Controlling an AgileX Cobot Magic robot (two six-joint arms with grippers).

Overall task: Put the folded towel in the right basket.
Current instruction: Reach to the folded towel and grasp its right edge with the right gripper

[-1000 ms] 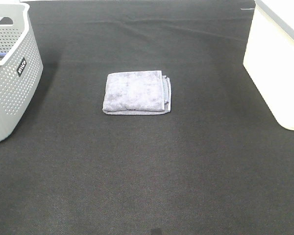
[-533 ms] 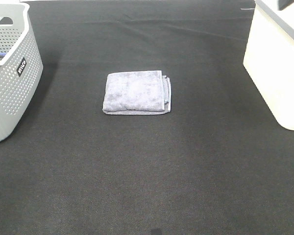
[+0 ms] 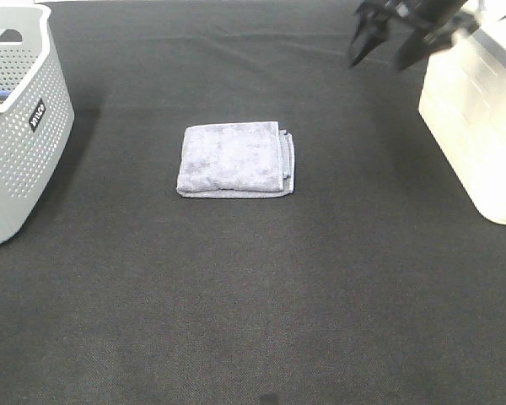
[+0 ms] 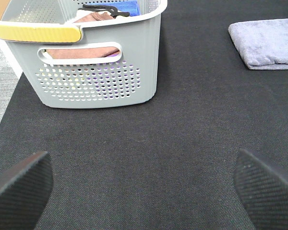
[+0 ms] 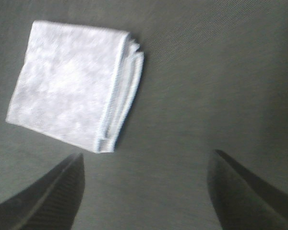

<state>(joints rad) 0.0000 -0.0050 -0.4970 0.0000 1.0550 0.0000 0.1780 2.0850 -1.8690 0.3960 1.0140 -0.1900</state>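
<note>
A folded grey-lavender towel (image 3: 235,159) lies flat on the black mat in the middle of the table. It also shows in the left wrist view (image 4: 266,42) and the right wrist view (image 5: 74,96). My right gripper (image 3: 384,46) is open and empty, high at the back right, next to the white right basket (image 3: 476,126) and well apart from the towel. In its wrist view both fingers frame bare mat beside the towel (image 5: 144,191). My left gripper (image 4: 144,184) is open and empty over bare mat; it is out of the exterior view.
A grey perforated basket (image 3: 21,126) stands at the left edge; in the left wrist view (image 4: 86,72) it holds pink, blue and dark items. The black mat (image 3: 253,295) covers the table.
My right arm has come into the exterior view at the top right, moving from over the white basket towards the middle. The towel has not moved.
</note>
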